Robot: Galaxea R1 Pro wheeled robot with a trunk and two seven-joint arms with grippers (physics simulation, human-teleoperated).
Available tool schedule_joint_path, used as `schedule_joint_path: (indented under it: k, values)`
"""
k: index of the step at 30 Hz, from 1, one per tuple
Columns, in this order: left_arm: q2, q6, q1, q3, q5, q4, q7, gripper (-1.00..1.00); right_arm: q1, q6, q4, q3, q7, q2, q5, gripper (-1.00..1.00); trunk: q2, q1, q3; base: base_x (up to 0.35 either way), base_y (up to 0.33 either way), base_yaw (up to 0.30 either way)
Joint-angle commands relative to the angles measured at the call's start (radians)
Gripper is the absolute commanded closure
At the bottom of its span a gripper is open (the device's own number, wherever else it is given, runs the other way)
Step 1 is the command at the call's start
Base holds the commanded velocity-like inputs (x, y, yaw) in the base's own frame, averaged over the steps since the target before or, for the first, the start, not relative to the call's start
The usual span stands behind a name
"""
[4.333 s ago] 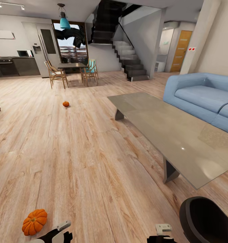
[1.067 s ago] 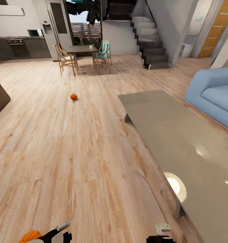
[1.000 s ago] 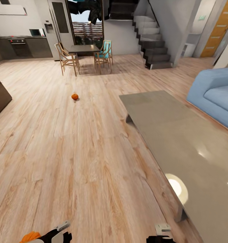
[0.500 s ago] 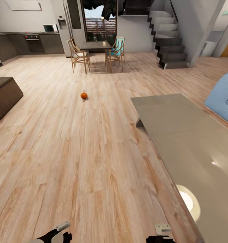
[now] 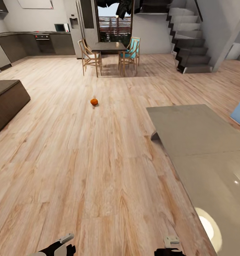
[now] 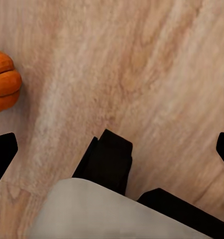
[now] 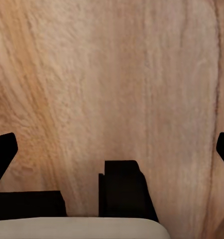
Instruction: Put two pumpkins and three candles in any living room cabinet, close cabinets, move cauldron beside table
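Looks like it's on the fetch-a-pumpkin step: both end effectors spread open and empty, one pumpkin far across the floor, another pumpkin beside the left one, so next means driving on toward the far one.

Orange pumpkin, pale wood-grain floor
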Motion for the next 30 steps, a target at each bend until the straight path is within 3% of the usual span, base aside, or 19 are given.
schedule_joint_path:
  k: [1,15,30]
  values:
    - [0.000,0.000,0.000,0.000,0.000,0.000,0.000,-1.00,0.000,0.000,0.000,0.000,0.000,0.001,0.000,-1.00,0.000,0.000,0.001,0.330,0.000,0.053]
    - [0.000,0.000,0.000,0.001,0.000,0.000,0.000,-1.00,0.000,-0.001,0.002,0.001,0.000,0.003,0.000,-1.00,0.000,0.000,0.021,0.330,0.000,0.118]
    - [0.000,-0.002,0.001,0.001,0.000,0.000,0.000,-1.00,0.000,-0.004,0.002,0.001,0.000,0.003,-0.001,-1.00,0.000,0.000,0.039,0.330,0.000,0.216]
